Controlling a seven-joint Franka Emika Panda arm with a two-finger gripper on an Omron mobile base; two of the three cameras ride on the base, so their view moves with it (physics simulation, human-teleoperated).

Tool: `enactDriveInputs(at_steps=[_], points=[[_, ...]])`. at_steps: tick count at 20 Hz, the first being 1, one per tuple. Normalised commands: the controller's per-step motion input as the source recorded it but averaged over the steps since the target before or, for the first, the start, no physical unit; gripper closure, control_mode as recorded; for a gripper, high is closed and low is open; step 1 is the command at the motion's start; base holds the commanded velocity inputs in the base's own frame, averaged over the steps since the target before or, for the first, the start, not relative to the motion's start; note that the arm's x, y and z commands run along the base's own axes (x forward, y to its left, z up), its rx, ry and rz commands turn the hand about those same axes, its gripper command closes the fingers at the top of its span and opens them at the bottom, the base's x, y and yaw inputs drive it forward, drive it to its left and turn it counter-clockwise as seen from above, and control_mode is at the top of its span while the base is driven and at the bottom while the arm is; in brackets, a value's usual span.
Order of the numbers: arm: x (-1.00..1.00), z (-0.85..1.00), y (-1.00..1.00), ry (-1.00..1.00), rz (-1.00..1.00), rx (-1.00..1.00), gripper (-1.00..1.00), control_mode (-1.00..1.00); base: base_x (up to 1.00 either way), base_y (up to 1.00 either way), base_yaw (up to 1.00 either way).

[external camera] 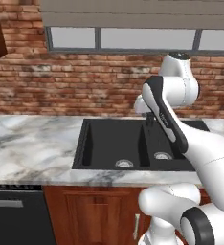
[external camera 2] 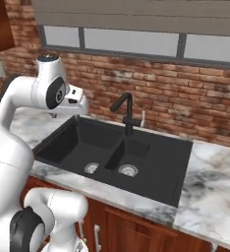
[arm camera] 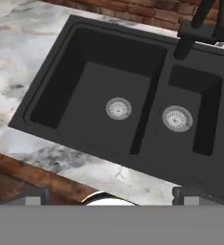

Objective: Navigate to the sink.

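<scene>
Two basins of the sink sit dead ahead in the marble bench, so navigation looks basically done; hand state, can't tell.

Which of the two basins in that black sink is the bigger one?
The basin away from the slim dark faucet, holding the left-hand round silver drain in the hand view, is wider and longer. The other basin, with its own drain, sits below the faucet and is narrower.
</scene>
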Motion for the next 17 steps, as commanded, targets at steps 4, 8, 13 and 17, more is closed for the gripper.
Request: enactDriveInputs(at_steps=[4,8,13,17], points=[[0.0,0.0,0.0,0.0,0.0,0.0,-1.0,1.0,0.83,0.52,-0.41],[0.0,0.0,0.0,0.0,0.0,0.0,-1.0,1.0,0.81,0.58,-0.46],[0.0,0.0,0.0,0.0,0.0,0.0,-1.0,1.0,0.96,0.61,-0.31],[0.0,0.0,0.0,0.0,0.0,0.0,-1.0,1.0,1.0,0.49,-0.05]])
